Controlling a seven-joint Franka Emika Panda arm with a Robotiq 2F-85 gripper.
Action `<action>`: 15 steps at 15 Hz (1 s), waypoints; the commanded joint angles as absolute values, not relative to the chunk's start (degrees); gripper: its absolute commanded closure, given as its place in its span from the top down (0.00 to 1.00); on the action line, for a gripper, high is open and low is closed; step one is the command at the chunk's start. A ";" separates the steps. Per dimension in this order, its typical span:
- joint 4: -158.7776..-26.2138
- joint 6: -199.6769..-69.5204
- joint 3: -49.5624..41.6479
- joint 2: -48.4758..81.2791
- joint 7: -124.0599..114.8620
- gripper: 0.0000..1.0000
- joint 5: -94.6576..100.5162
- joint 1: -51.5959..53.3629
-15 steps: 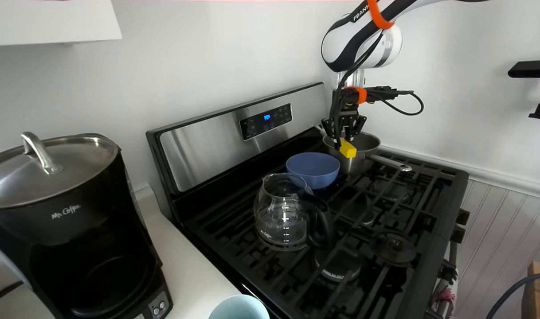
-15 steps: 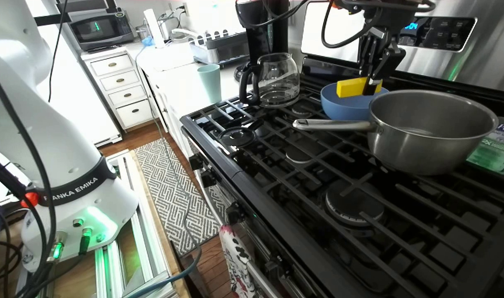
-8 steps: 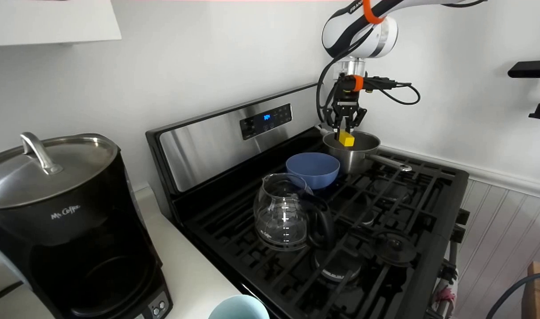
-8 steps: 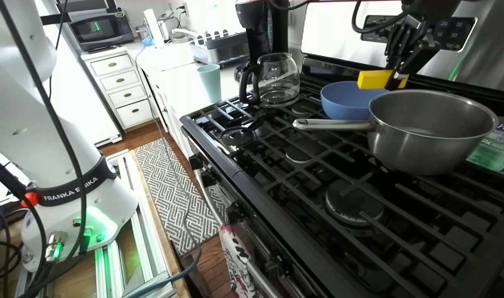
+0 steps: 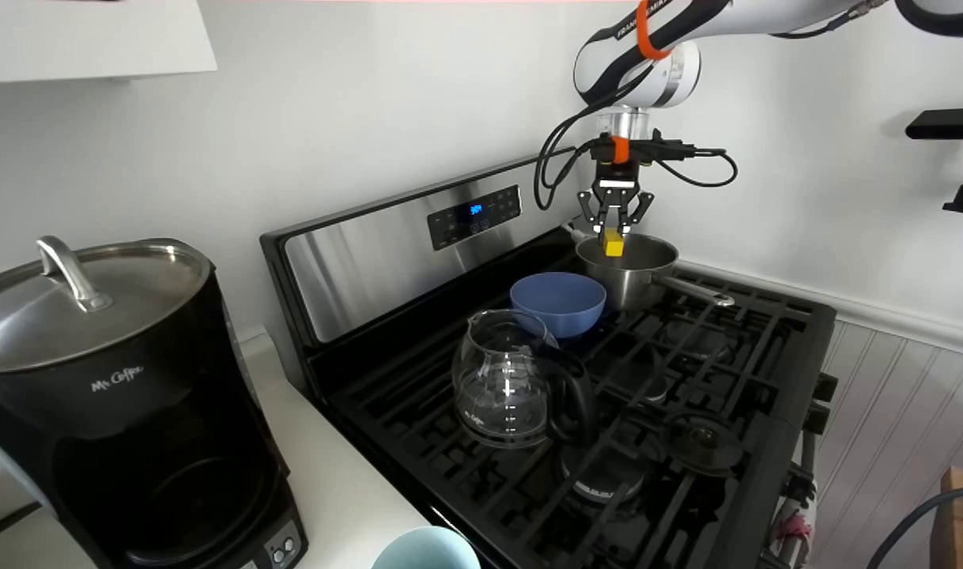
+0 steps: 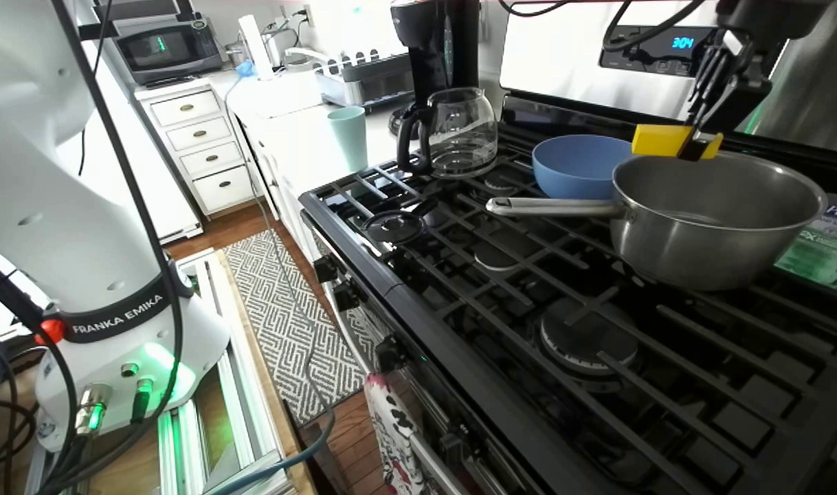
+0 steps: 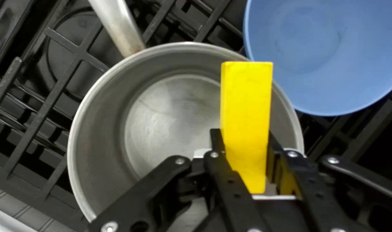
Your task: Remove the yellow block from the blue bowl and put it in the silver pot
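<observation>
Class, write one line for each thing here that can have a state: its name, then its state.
gripper: shut on the yellow block
yellow block: held aloft, apparently over the silver pot
silver pot: uncovered, no contents visible
blue bowl: uncovered, nothing seen inside
glass carafe: upright, no lid on
teal cup: upright
stove display: lit
microwave display: lit
coffee maker: metal lid on top; power state unclear
patterned towel: hanging

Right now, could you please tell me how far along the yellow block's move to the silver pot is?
Done: the yellow block is out of the blue bowl, as the wrist view shows. Under way: the hand grips it over the silver pot, toward the bowl's side. Left: probably lowering and letting go, since the block is up in the hand's grasp, not resting in the pot.
</observation>
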State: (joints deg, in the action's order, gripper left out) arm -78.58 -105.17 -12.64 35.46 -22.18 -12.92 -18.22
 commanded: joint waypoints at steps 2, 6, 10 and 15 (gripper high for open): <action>-78.56 -111.25 -13.72 36.37 -20.76 0.08 -10.53 -18.01; -78.36 -113.08 -14.38 38.24 -21.64 0.08 -9.11 -18.25; -78.23 -113.91 -14.65 39.56 -21.58 0.08 -9.09 -18.40; -78.10 -113.76 -14.65 40.20 -21.55 0.69 -9.32 -18.48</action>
State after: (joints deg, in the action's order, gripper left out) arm -78.71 -113.37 -14.66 39.83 -21.54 -9.95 -18.26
